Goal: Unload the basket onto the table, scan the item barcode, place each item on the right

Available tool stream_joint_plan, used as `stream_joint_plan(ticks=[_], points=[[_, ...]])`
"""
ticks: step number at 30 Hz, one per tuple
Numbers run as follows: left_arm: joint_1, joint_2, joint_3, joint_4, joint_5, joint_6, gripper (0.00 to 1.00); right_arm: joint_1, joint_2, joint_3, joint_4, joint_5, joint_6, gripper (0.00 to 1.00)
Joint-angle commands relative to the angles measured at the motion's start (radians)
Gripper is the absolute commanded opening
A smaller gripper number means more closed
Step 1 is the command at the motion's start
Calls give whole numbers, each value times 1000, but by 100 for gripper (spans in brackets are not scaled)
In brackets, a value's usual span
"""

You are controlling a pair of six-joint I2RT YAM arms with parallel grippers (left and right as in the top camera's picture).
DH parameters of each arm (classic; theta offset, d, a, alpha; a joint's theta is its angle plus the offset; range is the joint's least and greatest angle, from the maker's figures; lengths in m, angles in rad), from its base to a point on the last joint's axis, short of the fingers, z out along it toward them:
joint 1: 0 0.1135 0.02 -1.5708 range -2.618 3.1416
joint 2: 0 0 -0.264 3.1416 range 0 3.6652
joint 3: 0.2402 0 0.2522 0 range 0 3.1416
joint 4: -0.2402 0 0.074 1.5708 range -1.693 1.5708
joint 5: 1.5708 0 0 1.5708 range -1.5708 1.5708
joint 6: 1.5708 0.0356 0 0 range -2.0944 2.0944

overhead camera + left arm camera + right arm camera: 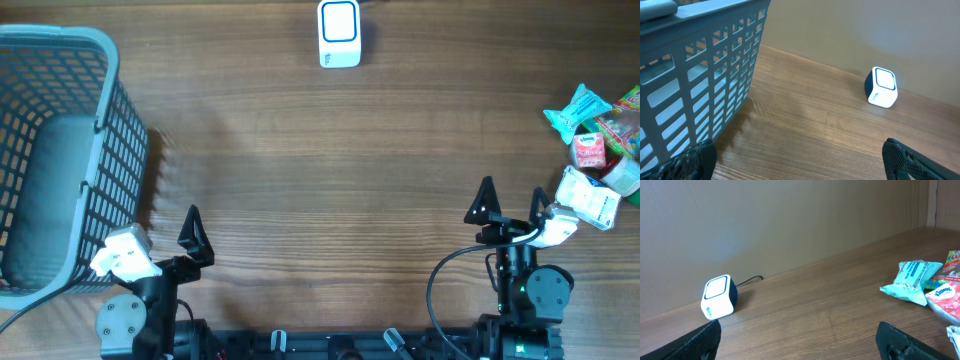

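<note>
A wooden table (pixel 330 180) seen from above, with a small white, blue-edged barcode scanner (pixel 339 33) at its far edge as the reference point for everything else.

A large grey-blue lattice basket (pixel 125 150) stands well to the left of the scanner and nearer the robot. Through its mesh, only its grey floor shows. From the left wrist camera the basket (pixel 705 70) fills the left side, with the scanner (pixel 881 87) small in the distance to the right.

2 black robot arms sit on the near side of the table, opposite the scanner. The left gripper (pixel 155 240) is near and left of the scanner, close against the basket's near corner. Its fingers are spread wide apart and hold nothing. The right gripper (pixel 515 205) is near and right of the scanner, its fingers also spread wide and empty.

A pile of packets (pixel 590 150), the items for scanning, lies well to the right of the scanner at the table's right edge. It includes a teal packet (pixel 912 277), a pink packet (pixel 945 297) and a white packet (pixel 590 200), which lies just beside the right gripper. Whether they touch is unclear.

From the right wrist camera the scanner (pixel 719 297) sits far left with a dark cable behind it.
</note>
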Motion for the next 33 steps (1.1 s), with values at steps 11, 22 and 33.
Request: stream_joint_plan(ticks=[11,22,33], points=[[4,-10,-320,521,72,40,100,4,-7,-1,5,6,-10,100],[-5,-10,-443,591,75,170,100,4,-7,-1,6,6,-11,100],[-32,-10,-451,603,86,239,100,4,-7,-1,6,6,-10,100]])
